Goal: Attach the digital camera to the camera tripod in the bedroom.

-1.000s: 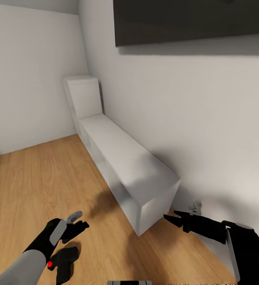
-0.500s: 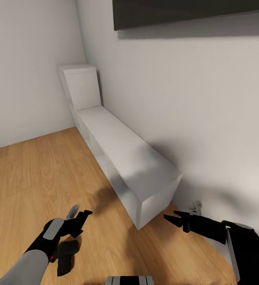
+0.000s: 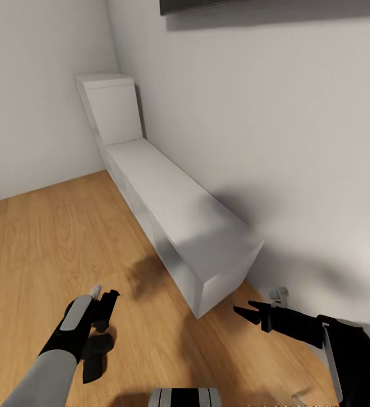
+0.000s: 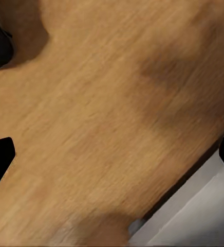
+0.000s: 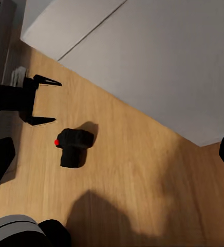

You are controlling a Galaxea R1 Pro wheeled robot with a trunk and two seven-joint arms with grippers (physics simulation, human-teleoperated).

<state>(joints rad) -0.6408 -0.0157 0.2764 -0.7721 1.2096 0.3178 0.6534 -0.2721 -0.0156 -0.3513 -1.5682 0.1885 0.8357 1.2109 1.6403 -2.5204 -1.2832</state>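
Since a second ago the left gripper [image 3: 107,296] has turned at about the same spot, its fingers now spread and clasping nothing. Just beneath its wrist, the digital camera [image 5: 74,146] lies on the wood floor [image 3: 49,237], red dot showing. The right gripper [image 3: 247,312] hovers with fingers parted, empty, near the end of the low white shelf unit [image 3: 179,220] along the wall [image 3: 275,141].

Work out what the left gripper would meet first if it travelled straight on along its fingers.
Probably the wood floor: the left gripper points down at bare planks in its wrist view, the white low cabinet off to one side. Depth is uncertain.
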